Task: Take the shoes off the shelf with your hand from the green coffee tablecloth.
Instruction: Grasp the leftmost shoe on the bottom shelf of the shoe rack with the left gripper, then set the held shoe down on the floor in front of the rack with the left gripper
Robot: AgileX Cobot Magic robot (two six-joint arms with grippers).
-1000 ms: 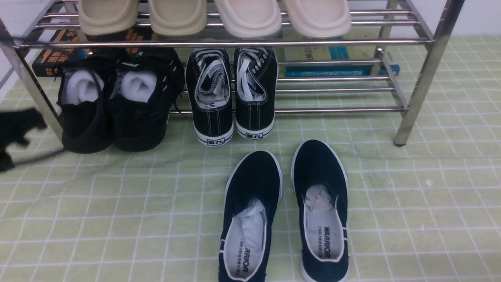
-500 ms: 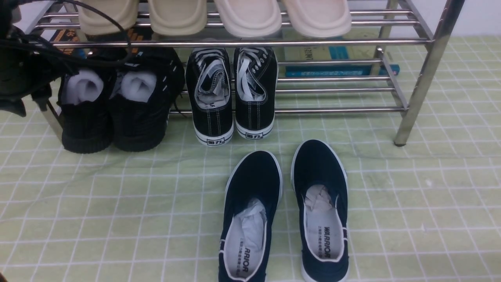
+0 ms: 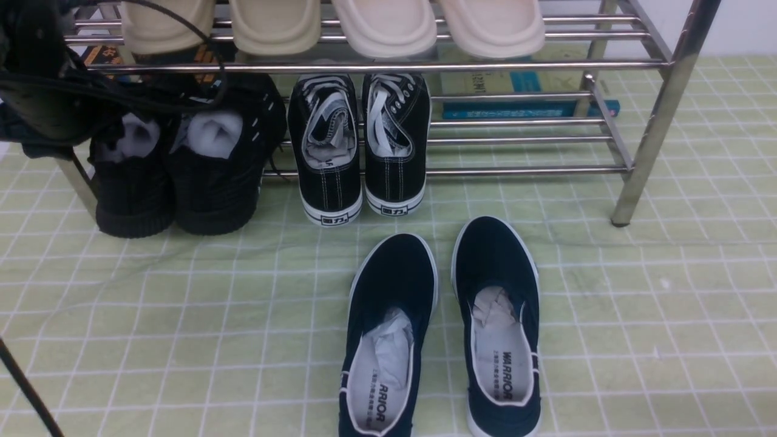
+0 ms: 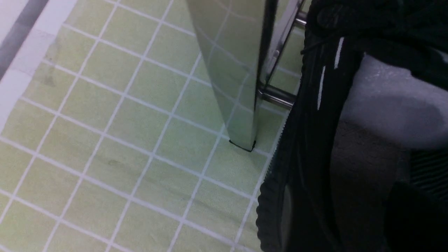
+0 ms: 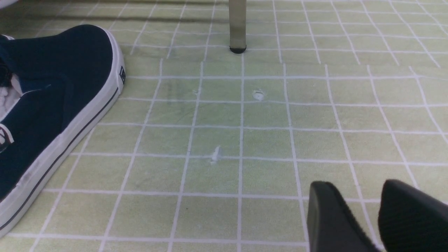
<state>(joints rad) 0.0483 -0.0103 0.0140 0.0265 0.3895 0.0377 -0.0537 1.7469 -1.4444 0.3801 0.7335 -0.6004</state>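
Right gripper (image 5: 364,199) stood slightly apart and empty over bare green coffee tablecloth (image 3: 668,340), shoes (image 3: 212,176) stuffed with paper sat at left end of shelf (image 3: 516,67) lower tier, heels past front bar, left gripper (image 3: 45,115) above them, partly open.

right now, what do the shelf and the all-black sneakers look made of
Shelf: polished steel tubing, it seems; it mirrors the cloth's grid. All-black sneakers: knit fabric uppers, going by the ribbed weave, over matte, probably rubber, soles with ridged edges.
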